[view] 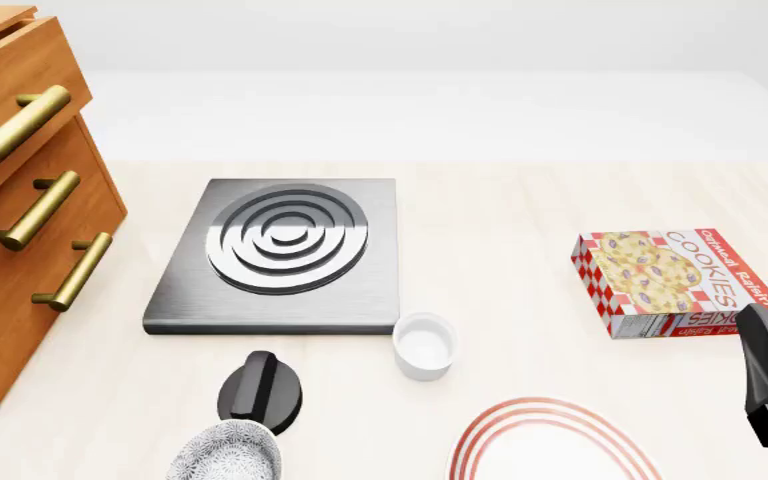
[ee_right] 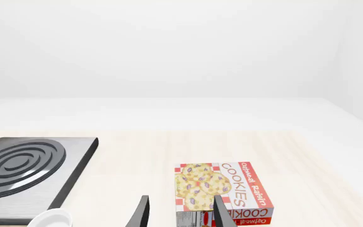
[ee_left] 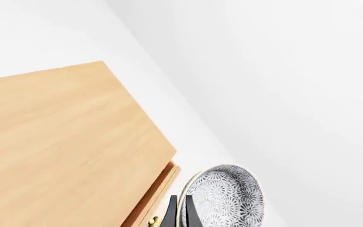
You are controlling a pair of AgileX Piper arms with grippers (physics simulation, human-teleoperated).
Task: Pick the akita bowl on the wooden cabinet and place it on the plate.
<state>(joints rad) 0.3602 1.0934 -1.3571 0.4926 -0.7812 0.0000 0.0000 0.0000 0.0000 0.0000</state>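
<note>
Akita bowl [view: 228,452]: clamped by rim in left hand [ee_left: 181,213], beside wooden cabinet [view: 17,200]. Plate [view: 551,445]: bench [view: 518,250] front. Between them: white cup [view: 424,345]. Stove slab [view: 281,255], cookie box [view: 678,282] behind. Right hand [ee_right: 178,213]: spread, holding nothing.

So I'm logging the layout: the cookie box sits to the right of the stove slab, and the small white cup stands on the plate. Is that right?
Not quite. In the front view the white cup stands on the bare table just in front of the stove slab, apart from the plate. The cookie box does sit right of the slab.
</note>
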